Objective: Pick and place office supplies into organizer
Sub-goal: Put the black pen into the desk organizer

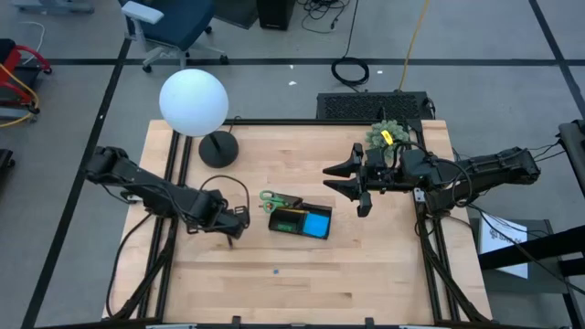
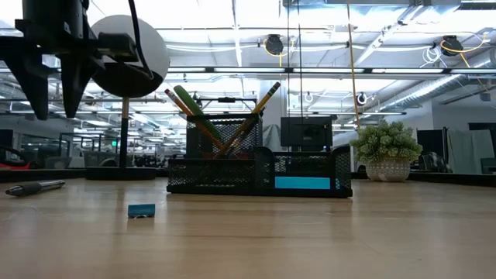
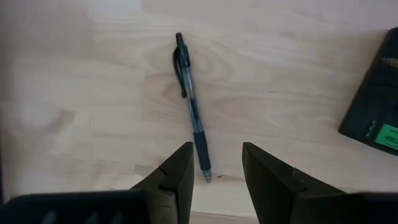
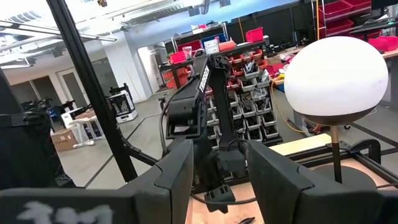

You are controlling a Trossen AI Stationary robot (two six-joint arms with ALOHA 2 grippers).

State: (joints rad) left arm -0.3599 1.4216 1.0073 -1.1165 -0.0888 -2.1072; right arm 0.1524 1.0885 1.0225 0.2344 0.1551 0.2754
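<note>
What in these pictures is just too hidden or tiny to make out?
- High view: the pen lies hidden under the left gripper.
- High view: the eraser is only a speck; its shape is unreadable.
- Low view: the organizer mesh hides the lower ends of the pencils.

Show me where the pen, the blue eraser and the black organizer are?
pen point(image 3: 192, 112): left wrist view, on its clear barrel.
blue eraser point(image 2: 141, 210): low view, on its front face.
black organizer point(image 2: 225, 174): low view, on its mesh front wall.
</note>
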